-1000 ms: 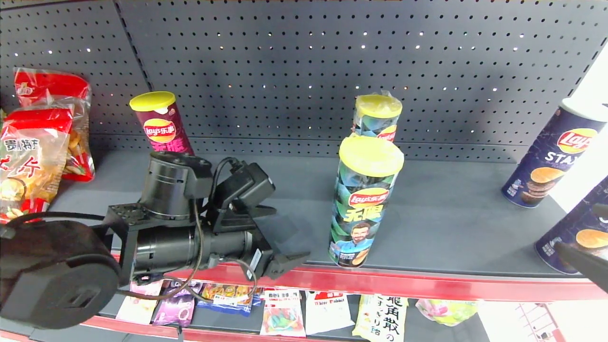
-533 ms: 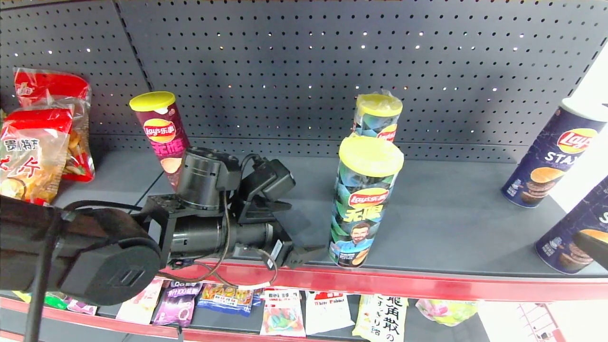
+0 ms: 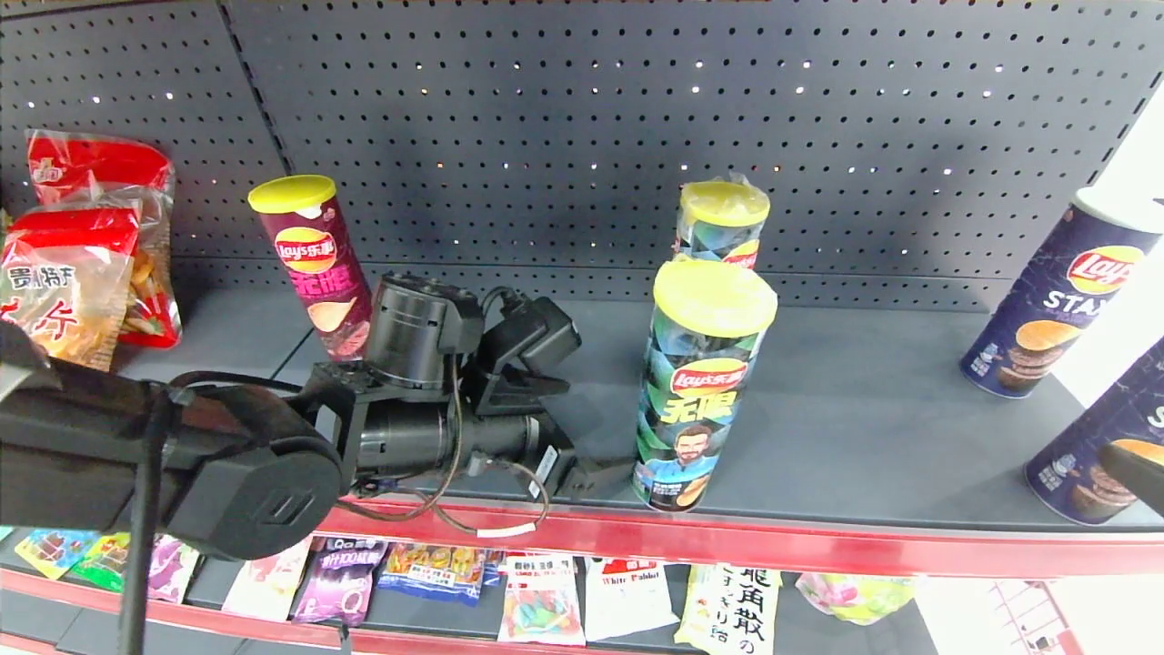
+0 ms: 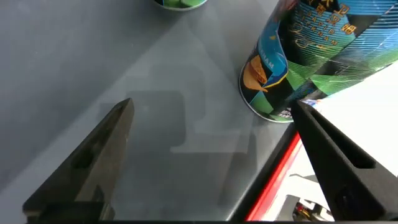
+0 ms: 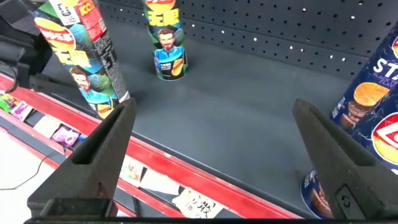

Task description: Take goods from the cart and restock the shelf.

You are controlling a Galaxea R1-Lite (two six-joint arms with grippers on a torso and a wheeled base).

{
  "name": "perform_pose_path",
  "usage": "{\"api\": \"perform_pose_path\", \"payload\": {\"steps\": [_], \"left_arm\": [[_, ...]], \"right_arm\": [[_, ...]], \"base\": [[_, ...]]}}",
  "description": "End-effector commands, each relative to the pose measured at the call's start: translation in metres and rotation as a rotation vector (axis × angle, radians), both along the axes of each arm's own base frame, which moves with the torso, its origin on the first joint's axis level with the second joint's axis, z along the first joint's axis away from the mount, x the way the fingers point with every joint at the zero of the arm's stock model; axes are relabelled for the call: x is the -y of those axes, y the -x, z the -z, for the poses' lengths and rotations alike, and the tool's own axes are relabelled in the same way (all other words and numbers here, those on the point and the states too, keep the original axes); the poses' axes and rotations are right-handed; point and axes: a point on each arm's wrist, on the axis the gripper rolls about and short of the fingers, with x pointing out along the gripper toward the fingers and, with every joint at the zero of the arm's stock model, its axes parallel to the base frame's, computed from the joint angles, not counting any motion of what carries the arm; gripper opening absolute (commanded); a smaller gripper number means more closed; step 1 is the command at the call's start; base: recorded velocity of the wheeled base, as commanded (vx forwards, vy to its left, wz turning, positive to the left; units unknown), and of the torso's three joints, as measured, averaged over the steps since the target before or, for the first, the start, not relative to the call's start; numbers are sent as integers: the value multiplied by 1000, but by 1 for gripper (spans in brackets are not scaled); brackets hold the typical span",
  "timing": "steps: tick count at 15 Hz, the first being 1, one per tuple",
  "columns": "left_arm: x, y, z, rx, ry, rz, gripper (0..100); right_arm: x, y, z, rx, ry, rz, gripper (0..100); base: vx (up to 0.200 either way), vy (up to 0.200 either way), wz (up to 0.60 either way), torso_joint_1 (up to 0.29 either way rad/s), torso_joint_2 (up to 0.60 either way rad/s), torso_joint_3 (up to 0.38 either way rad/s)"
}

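Perforated grey backboard (image 3: 582,136) | cylindrical green can (image 3: 700,382) | left gripper (image 4: 212,104) spread

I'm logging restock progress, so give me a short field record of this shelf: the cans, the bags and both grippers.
shelf: grey, red front lip
front green can: standing near the front lip
back green can: standing behind it
maroon can: standing at left rear
blue cans: two at the right end
snack bags: far left
left gripper: open, empty, low beside the front green can's base
right gripper: open, empty, by the shelf front near the blue cans
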Motion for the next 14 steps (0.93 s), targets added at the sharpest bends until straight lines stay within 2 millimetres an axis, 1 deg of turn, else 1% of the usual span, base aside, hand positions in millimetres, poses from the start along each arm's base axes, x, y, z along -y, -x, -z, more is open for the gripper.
{"api": "perform_pose_path", "payload": {"steps": [1,8,10,14], "left_arm": [[2,-3,0,2,2,0,100],[5,-5,0,4,4,5,100],[7,-6,-2,13,10,5,100],[12,-7,0,11,8,14,100]], "right_arm": [[0,-1,1,-5,1,-2,100],[0,-1,1,-3,1,-1,100],[0,1,1,0,0,-1,100],[0,2,2,1,0,-1,100]], "base": [[0,0,0,0,0,0],[0,0,0,0,0,0],[0,0,0,0,0,0],[0,0,0,0,0,0]]}}
